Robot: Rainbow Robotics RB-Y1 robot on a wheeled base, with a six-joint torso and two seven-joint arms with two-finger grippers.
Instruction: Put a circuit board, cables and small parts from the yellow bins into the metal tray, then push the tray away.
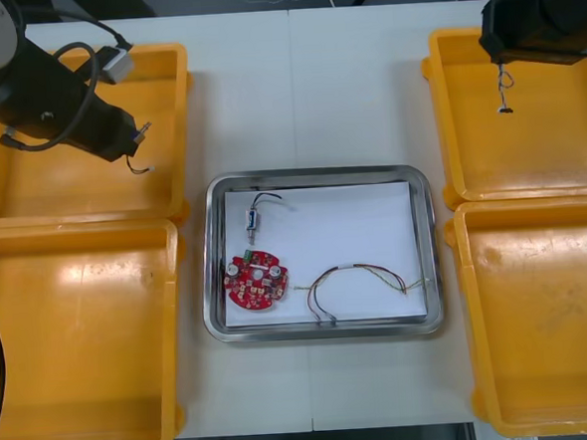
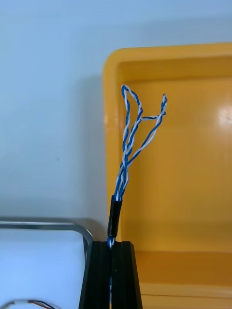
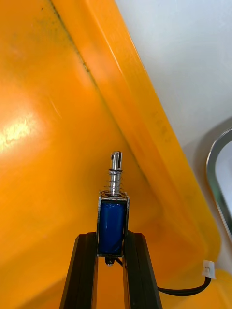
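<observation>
Left tool [image 3: 110,237] clamps a small metal part [image 3: 112,212]; right tool [image 2: 111,245] pinches a twisted cable [image 2: 128,145] whose loops could snag the far-right yellow bin [image 2: 183,169].

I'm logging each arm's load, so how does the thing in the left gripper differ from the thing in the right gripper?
The left gripper holds a small metal part, stout, rigid, blue-bodied; the right gripper holds a twisted blue and white cable, thin and looping. The part sets the left fingers apart; the cable leaves the right fingers almost together. Both hang over yellow bins, outside the metal tray.
</observation>
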